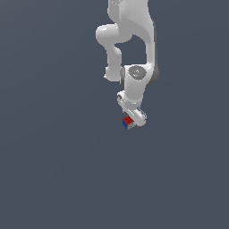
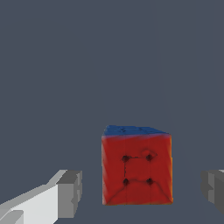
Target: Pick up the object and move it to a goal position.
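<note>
The cube shows me a red face with four dark dots and a blue face. It sits upright between my claw's fingers, untouched.

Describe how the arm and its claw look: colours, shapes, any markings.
The arm is glossy white, built of rounded, bulbous links with darker grey at the joints. One joint ends in a round grey cap with a small red mark. No cables or sleeves show. The claw has a white body and blocky grey fingertips with flat faces.
</note>
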Controlling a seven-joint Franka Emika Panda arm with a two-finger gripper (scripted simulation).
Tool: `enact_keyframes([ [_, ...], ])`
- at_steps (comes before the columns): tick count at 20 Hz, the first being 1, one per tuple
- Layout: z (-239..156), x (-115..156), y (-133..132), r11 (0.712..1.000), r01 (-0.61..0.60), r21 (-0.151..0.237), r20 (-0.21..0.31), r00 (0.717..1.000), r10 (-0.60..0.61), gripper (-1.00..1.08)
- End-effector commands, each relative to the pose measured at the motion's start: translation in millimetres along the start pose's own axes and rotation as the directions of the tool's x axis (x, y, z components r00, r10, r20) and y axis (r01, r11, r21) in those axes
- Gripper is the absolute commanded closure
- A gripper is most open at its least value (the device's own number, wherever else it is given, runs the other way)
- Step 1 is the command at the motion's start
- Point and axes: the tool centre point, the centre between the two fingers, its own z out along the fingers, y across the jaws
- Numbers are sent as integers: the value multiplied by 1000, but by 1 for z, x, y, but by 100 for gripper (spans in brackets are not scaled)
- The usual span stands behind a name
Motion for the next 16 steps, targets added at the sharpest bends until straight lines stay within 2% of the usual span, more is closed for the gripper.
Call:
enact_keyframes([
  [1,6,0,0,1000,-1,-1,0,1000,1,-92],
  [8,37,0,1,1000,-4,-1,0,1000,4,-92],
  [14,46,0,1,1000,-4,-1,0,1000,4,-92],
  [15,46,0,1,1000,-4,-1,0,1000,4,108],
  [16,46,0,1,1000,-4,-1,0,1000,4,108],
])
